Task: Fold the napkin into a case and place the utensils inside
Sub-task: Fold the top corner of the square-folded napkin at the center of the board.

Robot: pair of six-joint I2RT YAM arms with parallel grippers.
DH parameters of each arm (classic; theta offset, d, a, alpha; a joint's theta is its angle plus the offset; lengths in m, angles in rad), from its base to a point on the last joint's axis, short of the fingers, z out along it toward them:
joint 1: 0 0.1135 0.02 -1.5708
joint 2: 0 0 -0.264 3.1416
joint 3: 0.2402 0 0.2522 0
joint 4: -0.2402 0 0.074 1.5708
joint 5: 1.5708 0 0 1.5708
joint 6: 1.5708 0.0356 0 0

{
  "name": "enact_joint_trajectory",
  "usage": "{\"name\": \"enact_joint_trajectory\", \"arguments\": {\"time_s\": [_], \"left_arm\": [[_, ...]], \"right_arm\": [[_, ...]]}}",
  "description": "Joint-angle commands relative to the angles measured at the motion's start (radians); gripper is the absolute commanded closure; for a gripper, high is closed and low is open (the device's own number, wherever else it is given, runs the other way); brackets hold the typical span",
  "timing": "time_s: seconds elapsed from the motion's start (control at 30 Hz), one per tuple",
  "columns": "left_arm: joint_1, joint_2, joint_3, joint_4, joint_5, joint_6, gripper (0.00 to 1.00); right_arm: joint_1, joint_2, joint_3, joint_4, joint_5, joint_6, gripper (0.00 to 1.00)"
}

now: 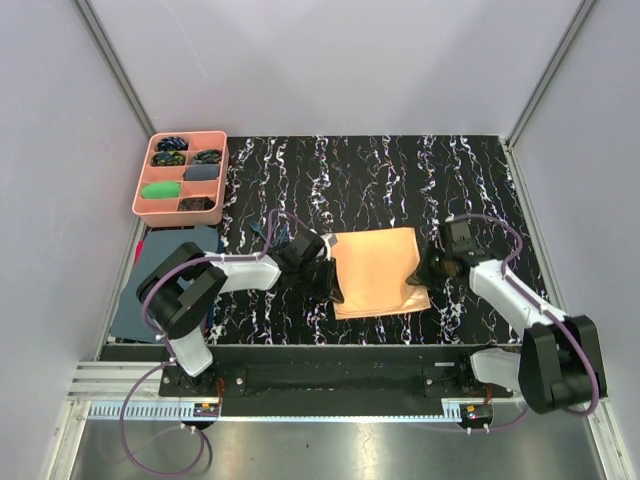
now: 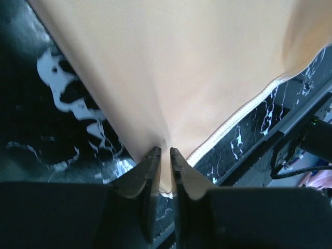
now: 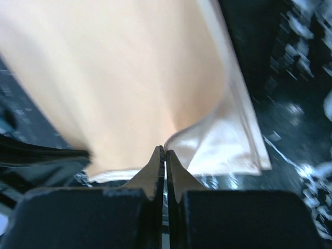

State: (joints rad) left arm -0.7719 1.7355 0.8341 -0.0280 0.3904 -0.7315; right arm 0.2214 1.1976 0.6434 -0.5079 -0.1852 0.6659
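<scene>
Only the right pincer holds the napkin [image 1: 375,268]; the left is slightly open at its left side. It lies flat near the middle of the bench [image 1: 400,170], a little toward the near edge. From above it looks about as wide as it is deep, so no long axis stands out. The right wrist view shows more than one layer at its edge, so I judge it folded at least once.

At the napkin's near left corner, the left pincer [image 1: 333,287] has its jaws drawn narrow, with the peach fabric lying beneath them. The right pincer [image 1: 420,277] is low on the right edge, jaws pressed together on a lifted flap of hem.

The cloth therefore lies between the two pincers, spreading away ahead of each, and each arm is nearest its own side. My judgement is that the next fold depends on both points being held and travelling together so the layers stay square.

Blue utensils can be made out behind the left pincer. A pink tray [image 1: 188,135] sits at the far left, and a dark cloth [image 1: 140,300] lies beside the left arm, both well apart from the napkin. No brand, label or readable writing shows anywhere
</scene>
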Motion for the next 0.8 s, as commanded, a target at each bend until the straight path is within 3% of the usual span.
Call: {"name": "enact_joint_trajectory", "arguments": {"time_s": [0.0,0.13,0.43,0.77], "left_arm": [[-0.006,-0.106,-0.038,-0.05,-0.09,-0.011,0.75],[-0.006,-0.166,-0.03,-0.056,-0.079,-0.028,0.69],[-0.018,-0.076,-0.176,0.141,0.018,-0.143,0.81],[-0.035,-0.086,-0.207,0.151,-0.022,-0.161,0.82]], "right_arm": [[0.001,0.144,0.148,0.152,-0.161,-0.069,1.0],[0.038,0.293,0.278,0.192,-0.247,-0.078,1.0],[0.118,0.496,0.456,0.249,-0.353,-0.048,1.0],[0.17,0.684,0.611,0.267,-0.401,-0.04,1.0]]}}
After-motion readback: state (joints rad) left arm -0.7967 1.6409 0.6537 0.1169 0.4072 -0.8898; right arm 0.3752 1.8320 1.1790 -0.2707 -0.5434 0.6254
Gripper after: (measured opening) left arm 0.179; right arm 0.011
